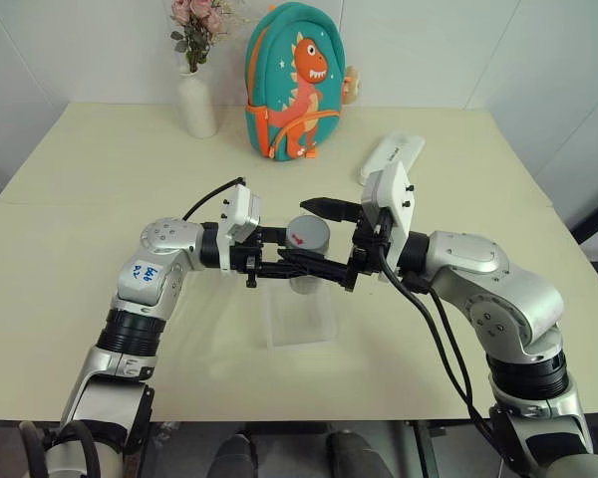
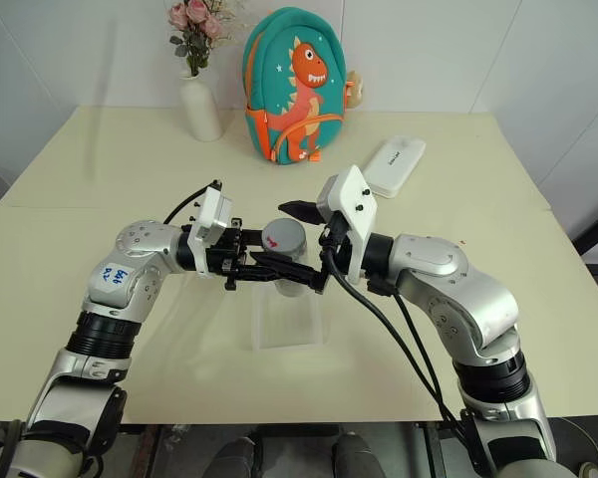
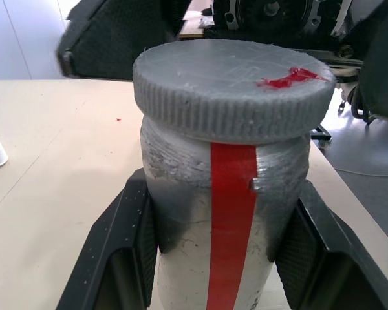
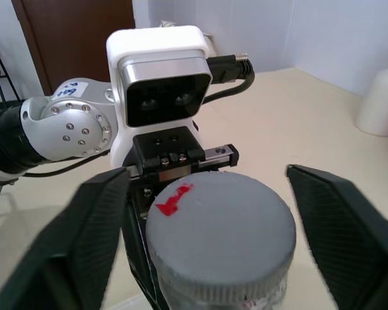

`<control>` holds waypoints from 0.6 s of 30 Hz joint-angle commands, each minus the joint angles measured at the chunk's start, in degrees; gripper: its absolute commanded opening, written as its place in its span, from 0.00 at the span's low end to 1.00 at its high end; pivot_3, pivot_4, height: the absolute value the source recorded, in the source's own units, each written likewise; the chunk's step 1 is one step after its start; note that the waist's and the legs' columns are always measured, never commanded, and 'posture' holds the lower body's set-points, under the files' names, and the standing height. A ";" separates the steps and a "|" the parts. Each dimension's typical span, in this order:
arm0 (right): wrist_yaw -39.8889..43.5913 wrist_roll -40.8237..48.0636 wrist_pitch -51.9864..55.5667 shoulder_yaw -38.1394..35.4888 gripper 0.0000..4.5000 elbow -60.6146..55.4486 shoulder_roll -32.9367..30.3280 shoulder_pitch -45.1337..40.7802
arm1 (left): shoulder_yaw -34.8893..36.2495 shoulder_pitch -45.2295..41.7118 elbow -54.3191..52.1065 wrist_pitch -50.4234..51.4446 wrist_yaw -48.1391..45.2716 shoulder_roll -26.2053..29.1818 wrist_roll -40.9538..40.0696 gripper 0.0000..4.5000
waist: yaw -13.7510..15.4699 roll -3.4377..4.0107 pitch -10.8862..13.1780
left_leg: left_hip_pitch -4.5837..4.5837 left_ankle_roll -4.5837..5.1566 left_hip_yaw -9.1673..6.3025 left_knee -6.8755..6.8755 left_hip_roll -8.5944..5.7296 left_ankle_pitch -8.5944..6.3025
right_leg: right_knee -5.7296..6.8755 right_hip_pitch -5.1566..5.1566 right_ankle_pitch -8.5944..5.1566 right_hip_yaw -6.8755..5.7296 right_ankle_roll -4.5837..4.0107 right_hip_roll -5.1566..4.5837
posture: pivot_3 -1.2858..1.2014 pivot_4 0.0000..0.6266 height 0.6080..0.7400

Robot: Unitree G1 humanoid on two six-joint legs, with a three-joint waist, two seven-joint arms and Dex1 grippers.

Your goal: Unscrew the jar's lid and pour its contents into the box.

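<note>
Right wrist view: right gripper (image 4: 213, 242) fingers astride lid (image 4: 221, 234), gaps both sides.

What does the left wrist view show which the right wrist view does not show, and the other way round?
Left wrist view alone: the red label strip down the jar and the left gripper shut on the jar's body. Right wrist view alone: the white vase. Both: the grey lid with its red mark, still on the jar, the right gripper with its fingers standing apart on either side of the lid, and the table.
</note>
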 commanded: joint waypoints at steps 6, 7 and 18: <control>0.81 0.56 -1.61 -1.09 0.57 -1.22 0.33 -1.72 | 0.11 -0.40 -1.42 -0.61 0.07 -0.48 -0.26 0.44 | 0.00 0.00 0.00 | 0.00 0.00 0.00 0.00 0.00 0.00 | 0.01 0.00 0.00 0.00 0.00 0.00 | 0.52 0.24 1.00; 0.85 0.56 -1.55 -1.09 0.57 -1.16 0.32 -1.85 | 0.10 -0.37 -1.42 -0.56 0.06 -0.50 -0.29 0.44 | 0.00 0.00 0.00 | 0.00 0.00 0.00 0.00 0.00 0.00 | 0.00 0.00 0.00 0.00 0.00 0.00 | 0.52 0.24 1.00; 3.59 0.42 -2.53 -2.57 0.57 1.42 -0.86 -5.42 | -0.99 0.58 -1.36 -0.26 -0.76 -0.36 0.27 0.44 | -0.01 0.00 0.00 | 0.00 0.00 0.00 -0.01 0.00 0.00 | -0.01 0.00 0.00 0.00 0.00 0.00 | 0.52 0.24 1.00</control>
